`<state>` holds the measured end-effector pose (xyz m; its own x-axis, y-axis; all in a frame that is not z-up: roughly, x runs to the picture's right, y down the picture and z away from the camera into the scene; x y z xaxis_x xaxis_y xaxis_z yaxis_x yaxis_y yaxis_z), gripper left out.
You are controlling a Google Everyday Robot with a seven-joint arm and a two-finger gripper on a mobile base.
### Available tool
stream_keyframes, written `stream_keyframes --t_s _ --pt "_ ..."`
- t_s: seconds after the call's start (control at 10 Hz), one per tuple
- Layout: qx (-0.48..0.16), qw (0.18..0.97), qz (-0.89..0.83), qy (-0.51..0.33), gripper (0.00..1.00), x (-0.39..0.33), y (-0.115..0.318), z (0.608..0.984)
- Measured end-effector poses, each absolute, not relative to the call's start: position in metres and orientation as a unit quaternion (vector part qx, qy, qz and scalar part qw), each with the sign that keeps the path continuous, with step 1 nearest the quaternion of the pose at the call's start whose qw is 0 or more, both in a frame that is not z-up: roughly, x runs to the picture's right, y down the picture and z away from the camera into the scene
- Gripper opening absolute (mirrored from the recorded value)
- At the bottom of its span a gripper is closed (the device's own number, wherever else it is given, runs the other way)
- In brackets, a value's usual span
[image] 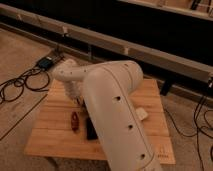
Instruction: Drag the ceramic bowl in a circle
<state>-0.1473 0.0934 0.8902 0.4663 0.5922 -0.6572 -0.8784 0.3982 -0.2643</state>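
Note:
No dark round ceramic bowl shows in the camera view; it may be hidden behind my arm. My big white arm (112,105) runs from the lower right up over the middle of the wooden table (50,135), bends left, and drops toward the tabletop. The gripper (77,101) sits at the arm's end, low over the left-middle of the table, mostly hidden by the wrist. Just in front of it lie a small reddish-brown object (75,121) and a flat black slab (91,129).
A white rectangular box (142,114) peeks out right of the arm. Cables (20,85) and a small dark device (46,62) lie on the floor at left. A long rail (150,52) runs behind the table. More cables hang at the right (202,120).

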Motion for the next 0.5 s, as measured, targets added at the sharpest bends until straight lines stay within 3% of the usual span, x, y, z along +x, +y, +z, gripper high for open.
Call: stream_keyframes --t_s 0.5 --pt "-0.284 0.823 0.440 0.222 0.02 -0.158 0.055 0.930"
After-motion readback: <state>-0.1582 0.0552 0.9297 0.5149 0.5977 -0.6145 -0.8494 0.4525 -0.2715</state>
